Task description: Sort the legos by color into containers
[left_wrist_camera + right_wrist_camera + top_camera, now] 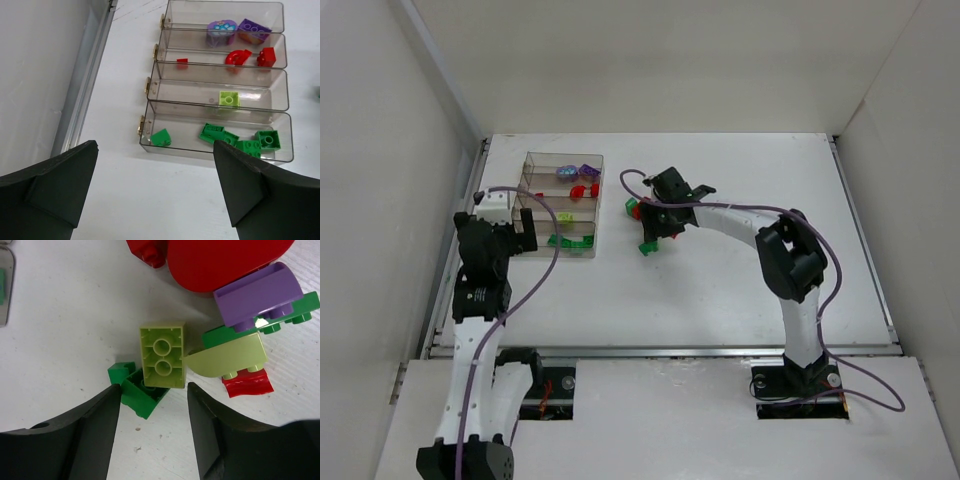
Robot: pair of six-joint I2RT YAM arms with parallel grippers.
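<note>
High above the table, at the left side of the clear tray [190, 95], the left fingers [55, 185] are hanging wide apart, gripping nothing. Right of the tray, the right fingers [100, 430] are standing open and empty, a lime brick [162, 356] lying at their tips over a dark green brick [142, 397], a purple brick [257, 295] and red piece [225, 260] beyond. Inside the tray, dark green bricks [240, 142] are sitting in the nearest compartment, then a lime square [229, 98], red bricks [239, 57], and purple bricks [252, 30] farthest.
</note>
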